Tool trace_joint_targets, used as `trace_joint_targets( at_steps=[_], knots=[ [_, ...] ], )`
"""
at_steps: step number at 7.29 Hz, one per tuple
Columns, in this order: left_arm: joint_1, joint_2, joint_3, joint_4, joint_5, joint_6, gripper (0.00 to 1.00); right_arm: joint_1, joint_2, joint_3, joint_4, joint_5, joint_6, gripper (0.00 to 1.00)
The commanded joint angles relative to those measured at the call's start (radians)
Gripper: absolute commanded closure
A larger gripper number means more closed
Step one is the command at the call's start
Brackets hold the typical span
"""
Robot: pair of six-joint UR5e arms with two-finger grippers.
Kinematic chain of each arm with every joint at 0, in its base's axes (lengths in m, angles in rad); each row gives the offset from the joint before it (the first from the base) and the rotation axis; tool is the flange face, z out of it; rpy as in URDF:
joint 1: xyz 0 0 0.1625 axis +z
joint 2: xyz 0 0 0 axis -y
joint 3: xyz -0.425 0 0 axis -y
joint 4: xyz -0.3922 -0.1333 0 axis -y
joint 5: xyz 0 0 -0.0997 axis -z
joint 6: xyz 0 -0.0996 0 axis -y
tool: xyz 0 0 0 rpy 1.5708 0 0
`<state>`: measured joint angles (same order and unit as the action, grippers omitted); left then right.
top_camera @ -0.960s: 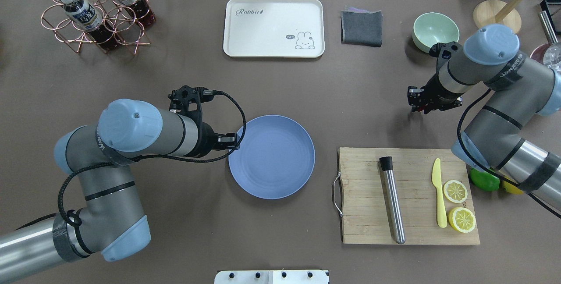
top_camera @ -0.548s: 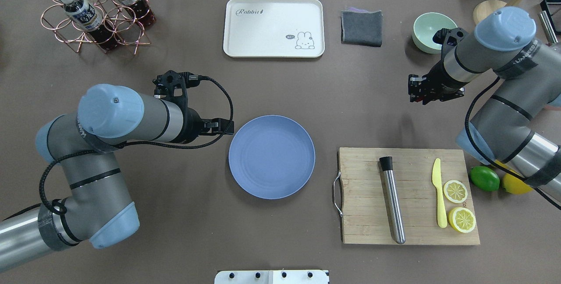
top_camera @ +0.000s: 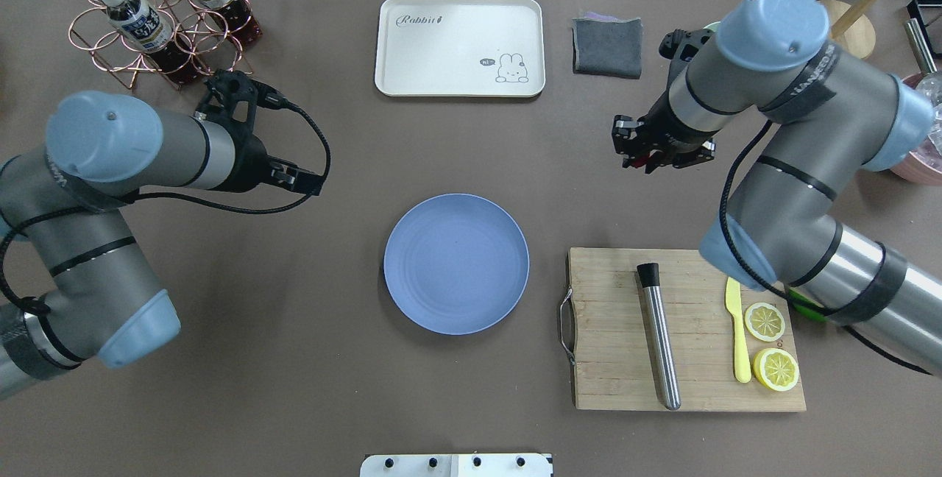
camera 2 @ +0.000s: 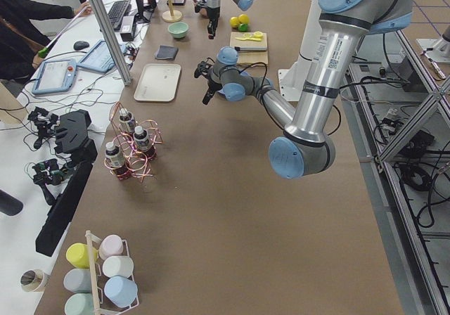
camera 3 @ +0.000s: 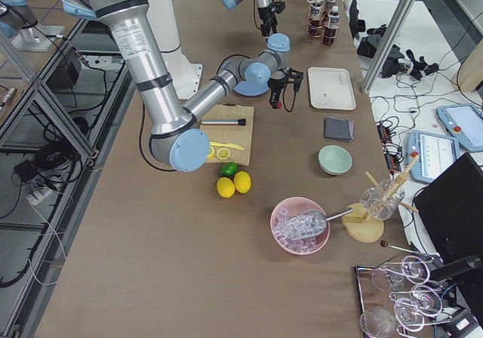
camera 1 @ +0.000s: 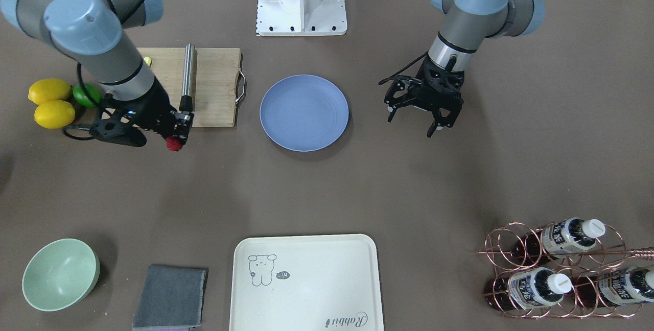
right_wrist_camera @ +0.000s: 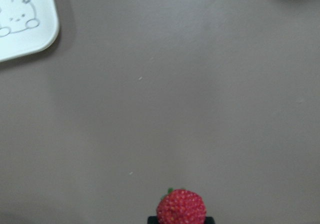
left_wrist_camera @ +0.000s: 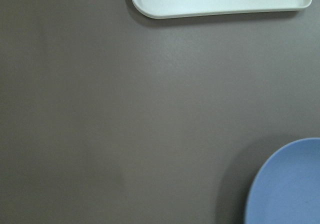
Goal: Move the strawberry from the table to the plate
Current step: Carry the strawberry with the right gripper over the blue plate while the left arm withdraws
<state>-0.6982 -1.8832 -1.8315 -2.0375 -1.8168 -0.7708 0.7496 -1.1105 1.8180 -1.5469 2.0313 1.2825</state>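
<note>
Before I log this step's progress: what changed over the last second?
The right gripper, shut on the strawberry, moved toward the plate. The left gripper, open, drew back from the plate's rim. The plate and cutting board stayed put.

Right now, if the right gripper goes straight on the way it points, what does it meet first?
Probably bare table: the right gripper, shut on the strawberry, points down, beside the plate, not over it. The berry would touch first.
</note>
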Motion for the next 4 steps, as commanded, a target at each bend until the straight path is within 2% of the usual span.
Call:
trace_joint_targets(
  at_steps=[1,2,3,4],
  knots=[
    [-0.123,0.062,0.001,-0.004,-0.059,0.053,0.02,-0.192,0.145,0.015,-0.123,-0.139,0.133,1.00],
    [-0.165,0.067,0.021,-0.006,-0.100,0.053,0.02,-0.272,0.211,0.008,-0.184,-0.193,0.165,1.00],
    [-0.216,0.109,0.020,-0.009,-0.160,0.054,0.02,-0.324,0.230,-0.002,-0.188,-0.221,0.167,1.00],
    [-0.272,0.145,0.041,0.002,-0.262,0.098,0.02,-0.361,0.257,-0.034,-0.183,-0.264,0.167,1.00]
  ],
)
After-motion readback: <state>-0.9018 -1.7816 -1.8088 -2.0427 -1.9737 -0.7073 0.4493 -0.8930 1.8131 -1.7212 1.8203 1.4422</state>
